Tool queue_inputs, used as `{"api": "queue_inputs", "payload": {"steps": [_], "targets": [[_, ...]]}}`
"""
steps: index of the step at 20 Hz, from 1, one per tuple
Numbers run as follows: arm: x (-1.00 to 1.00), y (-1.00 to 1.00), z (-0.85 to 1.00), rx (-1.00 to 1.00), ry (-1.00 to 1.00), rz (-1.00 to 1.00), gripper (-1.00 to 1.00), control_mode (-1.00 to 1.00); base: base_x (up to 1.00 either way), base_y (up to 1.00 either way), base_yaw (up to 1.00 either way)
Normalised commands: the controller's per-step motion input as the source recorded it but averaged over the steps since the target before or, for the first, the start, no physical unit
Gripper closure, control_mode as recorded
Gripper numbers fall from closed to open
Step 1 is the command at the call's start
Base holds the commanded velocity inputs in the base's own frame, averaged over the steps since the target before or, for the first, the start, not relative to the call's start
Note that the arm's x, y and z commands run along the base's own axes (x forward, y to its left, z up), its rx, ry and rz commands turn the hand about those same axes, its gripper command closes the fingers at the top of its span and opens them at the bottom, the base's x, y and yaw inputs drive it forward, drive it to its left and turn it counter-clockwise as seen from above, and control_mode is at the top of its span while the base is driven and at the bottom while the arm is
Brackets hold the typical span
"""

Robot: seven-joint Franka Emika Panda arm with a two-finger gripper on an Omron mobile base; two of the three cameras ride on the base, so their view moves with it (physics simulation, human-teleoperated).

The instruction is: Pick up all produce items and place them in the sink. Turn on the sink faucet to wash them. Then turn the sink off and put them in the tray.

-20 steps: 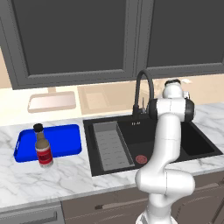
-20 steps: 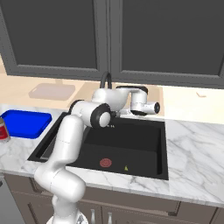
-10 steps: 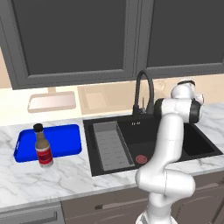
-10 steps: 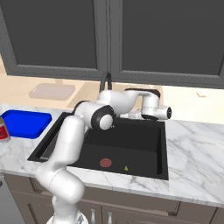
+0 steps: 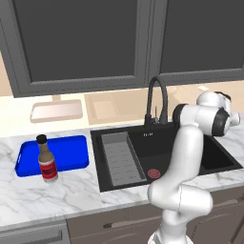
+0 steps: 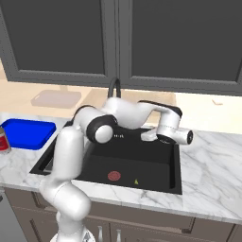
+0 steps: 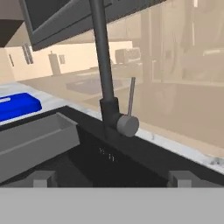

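Observation:
A tiny yellow-green produce item (image 6: 136, 180) lies on the floor of the black sink (image 6: 156, 185), just right of the red drain (image 6: 114, 176). The black gooseneck sink faucet (image 5: 157, 97) rises behind the basin. In the hand view the faucet (image 7: 105, 65) stands straight ahead, with its thin lever (image 7: 131, 98) upright on a round grey knob. My gripper (image 7: 112, 177) is open and empty, hovering over the basin's back right part (image 6: 147, 135) and pointing at the faucet base. The blue tray (image 5: 66, 151) sits on the counter left of the sink.
A brown bottle (image 5: 46, 159) with a red label stands on the counter in front of the blue tray's left part. A pale pink reflection of the tray (image 5: 56, 110) shows in the back wall. A grey ribbed rack (image 5: 121, 157) fills the sink's left side. Dark cabinets hang overhead.
My hand has swung right and slightly down across the back of the sink. The jaws stay wide apart. The fruit, bottle and tray have not moved.

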Motion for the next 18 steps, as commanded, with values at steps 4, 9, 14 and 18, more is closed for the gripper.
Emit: {"api": "queue_inputs", "payload": {"steps": [4,9,14,18], "targets": [[-0.59,-0.07,0.33,0.00,0.00,-0.11,-1.00,-1.00,0.00,0.00,0.00],[-0.40,-0.12,0.35,-0.02,0.04,-0.13,-1.00,-1.00,0.00,0.00,0.00],[-0.34,-0.11,0.29,-0.07,0.13,-0.15,-1.00,-1.00,0.00,0.00,0.00],[-0.25,-0.09,0.11,-0.11,0.21,-0.13,-1.00,-1.00,0.00,0.00,0.00]]}}
